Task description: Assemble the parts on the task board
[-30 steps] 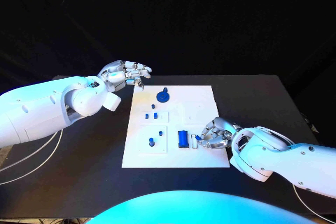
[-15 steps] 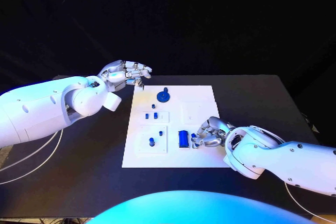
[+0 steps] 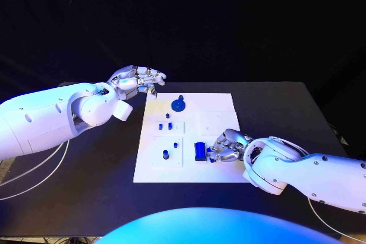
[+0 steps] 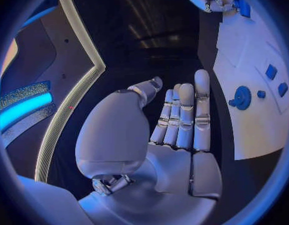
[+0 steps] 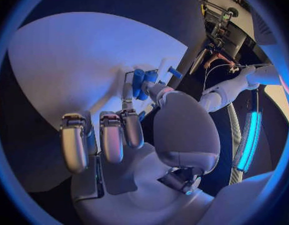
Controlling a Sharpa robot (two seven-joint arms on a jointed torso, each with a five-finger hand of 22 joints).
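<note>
The white task board (image 3: 215,104) lies mid-table, also in the left wrist view (image 4: 239,49). It carries a blue disc (image 3: 179,105) (image 4: 242,97), several small blue pegs (image 3: 165,126) and a tall blue block (image 3: 200,150). My right hand (image 3: 226,147) hovers over the board's near right part, right against that block. Its thumb and a finger pinch a small blue part (image 5: 140,81) beside the block, and the other fingers (image 5: 111,141) are curled. My left hand (image 3: 137,81) hovers off the board's far left corner; its fingers (image 4: 182,115) lie straight side by side and hold nothing.
The black table (image 3: 274,106) surrounds the board, with bare surface to the right and left. My left arm (image 3: 53,117) hangs over the table's left side. The right forearm (image 3: 305,172) covers the near right corner.
My right hand has moved left over the board up to the tall blue block, and the small part it carries still shows in the head view. The left hand has not moved.
</note>
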